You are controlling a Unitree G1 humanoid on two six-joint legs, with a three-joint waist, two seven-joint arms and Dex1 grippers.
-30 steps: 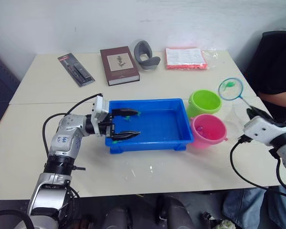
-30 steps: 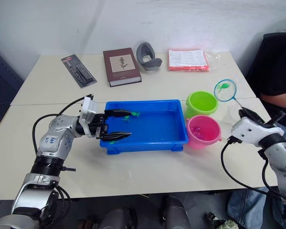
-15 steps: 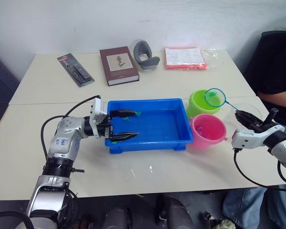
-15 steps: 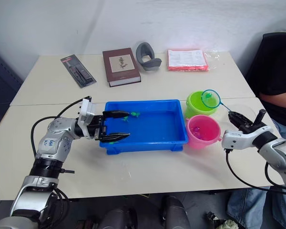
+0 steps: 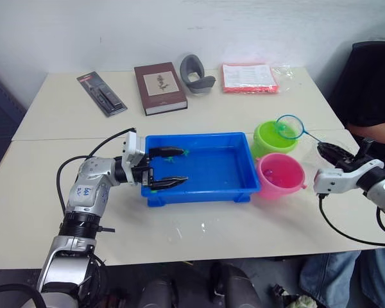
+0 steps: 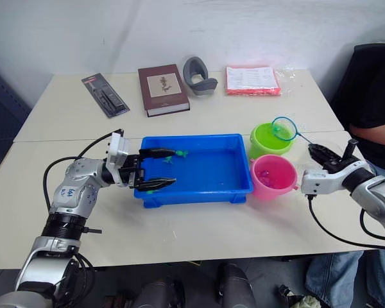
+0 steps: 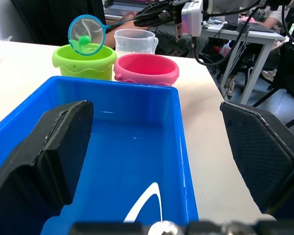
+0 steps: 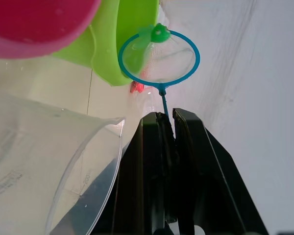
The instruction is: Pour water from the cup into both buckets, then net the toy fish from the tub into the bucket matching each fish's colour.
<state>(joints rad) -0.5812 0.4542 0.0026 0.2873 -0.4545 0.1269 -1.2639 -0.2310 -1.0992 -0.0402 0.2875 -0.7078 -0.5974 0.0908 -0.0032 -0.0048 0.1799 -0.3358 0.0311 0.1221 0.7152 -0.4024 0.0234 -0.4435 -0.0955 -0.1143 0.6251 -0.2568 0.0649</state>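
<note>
Pinching the thin blue stick of the net (image 6: 284, 129), the right gripper (image 6: 319, 154) sits near the surface's right edge, just beside the cup (image 7: 134, 41). The stick's long axis runs from the gripper up and inward; the hoop points at the green bucket (image 6: 268, 140) and hangs over its rim, a green fish (image 8: 159, 33) in the mesh, judged placed so for tipping out. The pink bucket (image 6: 273, 176) stands touching its neighbour, against the right end of the tub (image 6: 196, 169). The left gripper (image 5: 169, 166), fingers spread, hovers over the tub's left end, not touching it.
</note>
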